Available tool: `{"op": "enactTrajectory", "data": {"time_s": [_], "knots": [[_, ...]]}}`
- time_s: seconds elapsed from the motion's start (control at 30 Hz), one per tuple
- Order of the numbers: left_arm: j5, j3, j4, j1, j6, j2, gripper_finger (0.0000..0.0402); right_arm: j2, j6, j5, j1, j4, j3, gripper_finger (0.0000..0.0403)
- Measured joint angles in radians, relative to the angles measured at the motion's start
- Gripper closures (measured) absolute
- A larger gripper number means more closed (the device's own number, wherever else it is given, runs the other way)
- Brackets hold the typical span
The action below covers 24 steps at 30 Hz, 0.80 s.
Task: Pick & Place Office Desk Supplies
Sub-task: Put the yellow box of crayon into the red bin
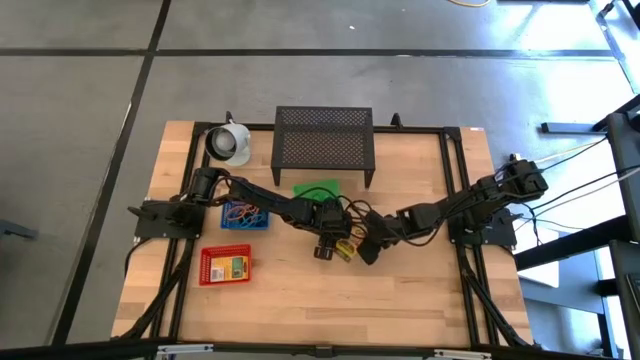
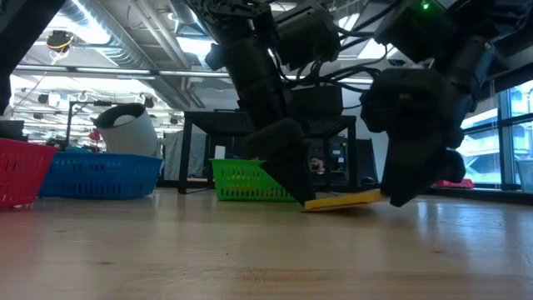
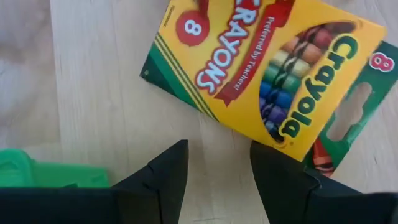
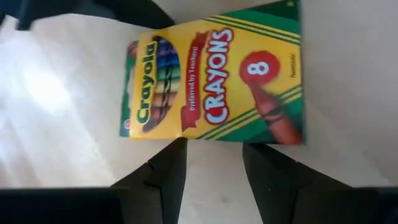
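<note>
Centre frame, my left gripper (image 1: 326, 248) and right gripper (image 1: 366, 250), jaws spread, flank the crayon box (image 1: 344, 250); next, one must pinch it.

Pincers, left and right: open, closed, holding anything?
Left pincer: open, empty, just short of the crayon box.
Right pincer: open, empty, at the same box.

Crayon box (image 1: 344, 249) — yellow and green, printed "Crayola Crayons 8".
Lying flat, face up, on the wooden table near its middle. Coloured rubber bands (image 1: 243, 212) sitting in the blue basket; another small yellow box (image 1: 235, 267) resting in the red basket.
</note>
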Motion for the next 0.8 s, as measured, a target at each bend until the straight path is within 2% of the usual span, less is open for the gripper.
{"op": "enactTrajectory", "data": {"time_s": [0.4,0.8], "knots": [[-0.004,0.001,-0.013,0.0,-0.002,0.0,0.0231,-0.004,0.111,-0.008,0.003,0.062,0.003,0.024],[-0.004,0.001,-0.023,-0.001,-0.002,0.0,0.0231,-0.006,0.187,0.029,0.002,0.142,0.007,0.0191]]}}
